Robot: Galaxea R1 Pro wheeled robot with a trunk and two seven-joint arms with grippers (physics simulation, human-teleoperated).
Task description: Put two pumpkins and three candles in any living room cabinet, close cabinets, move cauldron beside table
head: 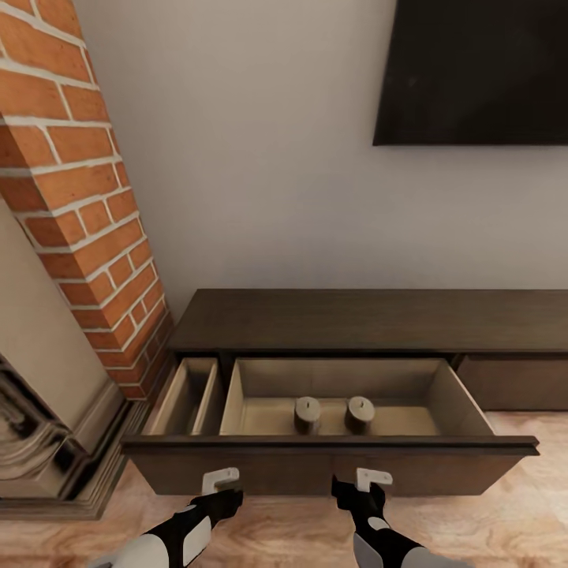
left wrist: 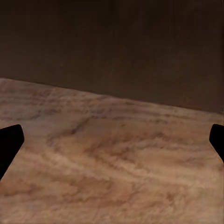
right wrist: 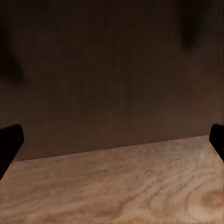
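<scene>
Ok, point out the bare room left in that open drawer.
In the open drawer, bare floor lies left of the two candles, between them and the left wall, and right of them to the right wall. The narrow left compartment looks bare. The middle is crowded.

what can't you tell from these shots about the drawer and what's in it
- Head view: the drawer's front wall hides the bases of both candles and the floor just behind it.
- Head view: the cabinet runs off the right edge.
- Wrist views: dark wood and floor; the drawer's inside is unseen.
</scene>
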